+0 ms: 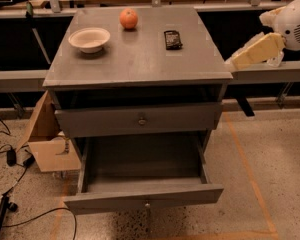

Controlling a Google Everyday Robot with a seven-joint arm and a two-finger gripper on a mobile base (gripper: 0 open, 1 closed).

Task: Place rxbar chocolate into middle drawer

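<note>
On the grey cabinet [140, 59], toward the right rear of its flat top, lies the rxbar chocolate [173, 39], a small black glossy bar with pale print, flat on the surface with its long side running front to back. Left of it, near the cabinet's back edge, sits an orange round fruit [129, 19]. Further left and a little nearer the cabinet's front, a pale shallow bowl [89, 39] stands upright. The three things are apart from one another, none touching.

Below the cabinet's top, the upper drawer front [100, 121] is nearly closed, with a dark gap showing above it and a small round knob [142, 119] at its middle. Beneath that, the middle drawer [110, 202] is pulled well out from the cabinet toward the camera, its grey floor and side walls in plain sight and its own small knob [147, 204] on the front panel. The bar is on the cabinet top, not in this drawer.

Off the cabinet's right side, well above the level of its top, the gripper [239, 60] hangs in the air on a cream-coloured link that slants down from a white rounded joint [296, 20]. Its tip points at the cabinet's right edge and comes close to it, well apart from the bar and holding nothing. The gripper is spread fully open.

Against the cabinet's left side leans a brown cardboard box [46, 134], and dark cables [10, 156] trail over the speckled floor beside it.
</note>
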